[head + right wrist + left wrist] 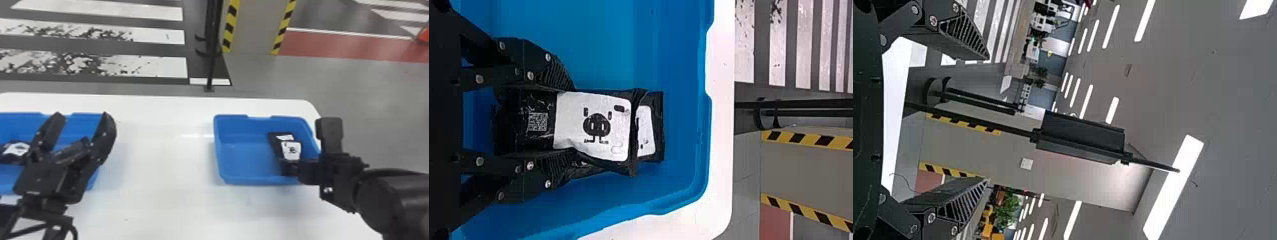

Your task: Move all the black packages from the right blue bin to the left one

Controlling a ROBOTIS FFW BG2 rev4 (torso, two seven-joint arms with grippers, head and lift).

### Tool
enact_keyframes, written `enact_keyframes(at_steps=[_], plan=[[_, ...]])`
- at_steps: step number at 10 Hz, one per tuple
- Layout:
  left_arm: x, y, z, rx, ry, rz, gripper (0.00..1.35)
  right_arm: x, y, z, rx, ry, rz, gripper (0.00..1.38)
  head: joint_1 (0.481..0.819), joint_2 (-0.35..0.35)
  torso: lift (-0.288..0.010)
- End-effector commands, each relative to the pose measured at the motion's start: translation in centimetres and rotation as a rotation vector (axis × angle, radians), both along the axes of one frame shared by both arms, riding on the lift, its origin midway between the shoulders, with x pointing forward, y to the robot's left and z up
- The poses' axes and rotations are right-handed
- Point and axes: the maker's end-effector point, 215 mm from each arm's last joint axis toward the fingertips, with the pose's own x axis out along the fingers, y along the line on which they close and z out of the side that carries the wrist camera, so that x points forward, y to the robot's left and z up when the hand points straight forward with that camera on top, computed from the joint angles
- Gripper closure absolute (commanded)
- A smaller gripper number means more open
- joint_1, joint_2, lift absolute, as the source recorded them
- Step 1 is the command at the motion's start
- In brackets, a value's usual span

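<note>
The right bin point(249, 159) and left bin point(79, 123) are blue. The table point(159, 191) is white. A black package point(534, 137) has a white label point(569, 122) with a black animal picture.

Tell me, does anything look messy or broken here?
A little: two white floor stripes beyond the table look blotchy, maybe worn. In the right blue bin, one black package partly covers another, a bit untidy. I see no spill.
</note>
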Motion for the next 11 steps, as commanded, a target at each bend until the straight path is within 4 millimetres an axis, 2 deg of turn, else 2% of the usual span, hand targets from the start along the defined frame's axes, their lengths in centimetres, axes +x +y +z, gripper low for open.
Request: enact_keyframes(at_steps=[1,3,5,6,8,9,10,11], plan=[[0.0,0.0,0.1,-0.004,-0.002,0.000,0.21,0.5,1.1,1.1,0.024,-0.048,0.022,1.17,0.695,-0.157,-0.173],[-0.1,0.0,0.5,-0.008,-0.016,0.002,0.21,1.5,3.4,3.4,0.083,-0.142,0.065,1.17,0.695,-0.133,-0.173],[0.0,-0.2,0.7,-0.017,-0.019,-0.004,0.21,3.4,5.7,7.1,0.167,-0.284,0.129,1.17,0.695,-0.107,-0.173],[0.2,-0.8,0.1,-0.063,0.009,-0.028,0.21,4.4,7.6,9.9,0.213,-0.378,0.191,1.17,0.695,-0.091,-0.173],[0.7,-2.9,-1.4,-0.177,0.086,-0.099,0.21,4.9,15.7,14.7,0.393,-0.525,0.415,1.17,0.695,-0.046,-0.173],[0.8,-3.7,-1.1,-0.192,0.083,-0.121,0.21,3.3,20.5,15.4,0.472,-0.527,0.537,1.17,0.695,-0.014,-0.173],[0.8,-4.5,-1.0,-0.198,0.084,-0.144,0.21,0.8,25.7,15.2,0.565,-0.500,0.627,1.17,0.695,0.007,-0.173],[0.9,-5.3,-0.9,-0.210,0.089,-0.170,0.21,-0.4,28.6,15.1,0.615,-0.488,0.678,1.17,0.695,0.059,-0.173]])
